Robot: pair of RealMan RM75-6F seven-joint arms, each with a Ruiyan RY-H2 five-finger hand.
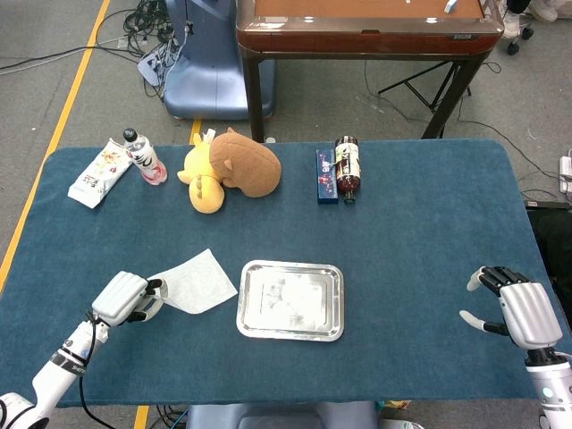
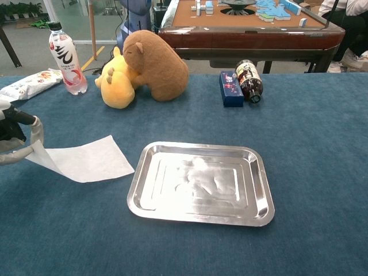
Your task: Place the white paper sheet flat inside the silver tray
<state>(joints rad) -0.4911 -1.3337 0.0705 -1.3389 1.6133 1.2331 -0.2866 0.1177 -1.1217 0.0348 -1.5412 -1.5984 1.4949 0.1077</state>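
The left robot hand [image 1: 125, 298] pinches the sheet [image 1: 198, 281] by its corner, the rest trailing on the counter [image 1: 420, 232] at the tray's [image 1: 290, 300] 9 o'clock. Lift fully clear of the rim, then carry toward 3 o'clock. The right robot hand [image 1: 514, 311] hangs released.

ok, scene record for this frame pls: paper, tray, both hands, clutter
paper: white paper sheet, near corner lifted, the rest on the cloth, left of the tray
tray: silver tray, nothing in it
left hand: left hand pinches the sheet's corner
right hand: right hand at the table's right edge, fingers apart, holding nothing
clutter: water bottle, snack packet, plush toys, blue box, dark bottle lying down, all along the far side
task state: sheet not yet in tray
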